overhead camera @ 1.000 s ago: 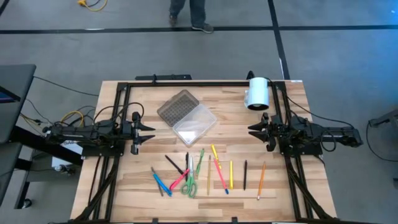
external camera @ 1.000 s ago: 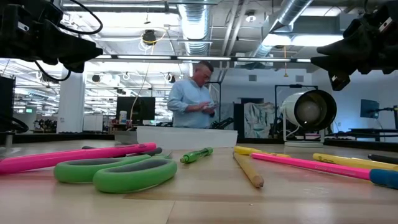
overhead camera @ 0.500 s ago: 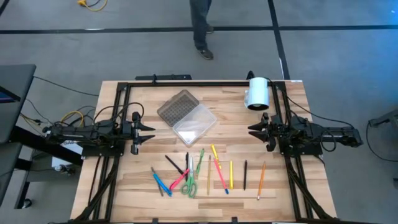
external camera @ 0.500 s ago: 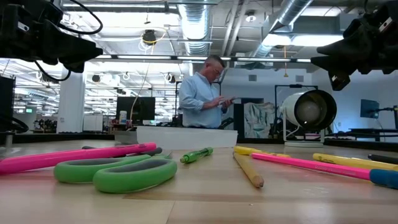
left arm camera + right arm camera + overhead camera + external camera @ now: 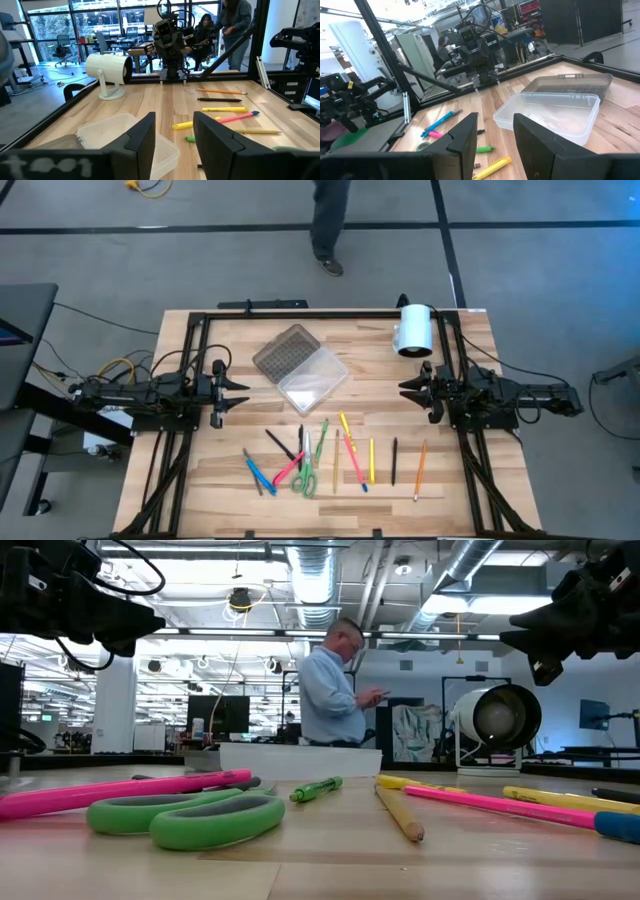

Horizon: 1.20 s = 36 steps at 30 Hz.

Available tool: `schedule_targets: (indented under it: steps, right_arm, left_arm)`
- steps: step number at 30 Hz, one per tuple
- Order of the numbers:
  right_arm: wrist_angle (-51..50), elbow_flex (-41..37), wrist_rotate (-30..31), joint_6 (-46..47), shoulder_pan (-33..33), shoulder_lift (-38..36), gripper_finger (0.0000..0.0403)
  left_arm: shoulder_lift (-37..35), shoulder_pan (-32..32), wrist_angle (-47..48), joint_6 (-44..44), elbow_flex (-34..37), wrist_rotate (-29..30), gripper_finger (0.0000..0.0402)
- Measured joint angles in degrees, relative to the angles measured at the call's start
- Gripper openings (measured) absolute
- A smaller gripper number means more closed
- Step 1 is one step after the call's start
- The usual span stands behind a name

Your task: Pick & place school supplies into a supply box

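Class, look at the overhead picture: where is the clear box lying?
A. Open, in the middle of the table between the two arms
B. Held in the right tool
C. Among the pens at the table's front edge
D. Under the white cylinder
A: the clear box lies open mid-table, its grey lid flat beside it, neither tool touching.

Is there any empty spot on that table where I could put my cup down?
Yes: bare wood on the table between the open clear box and the white cylinder. The near strip is crowded with pens and pencils and green scissors.
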<state>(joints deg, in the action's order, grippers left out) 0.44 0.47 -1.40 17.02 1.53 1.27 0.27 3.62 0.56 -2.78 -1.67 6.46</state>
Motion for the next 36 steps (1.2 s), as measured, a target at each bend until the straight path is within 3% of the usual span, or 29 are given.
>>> schedule_targets:
  steps: [21, 31, 36]
  right_arm:
    - [0.0, 0.0, 0.3, 1.3, 0.1, 0.0, 0.0122]
    - [0.3, 0.0, 2.8, -8.3, 0.1, 0.0, 0.0122]
    - [3.0, 0.0, 3.4, -9.9, 0.1, 0.6, 0.0122]
  left_arm:
    - [0.0, 0.0, -2.5, 0.6, 0.2, 0.0, 0.0124]
    - [0.0, 0.0, -2.2, 0.4, 0.2, 4.2, 0.0124]
    - [0.3, 0.0, -0.6, -0.8, 0.0, -1.1, 0.0124]
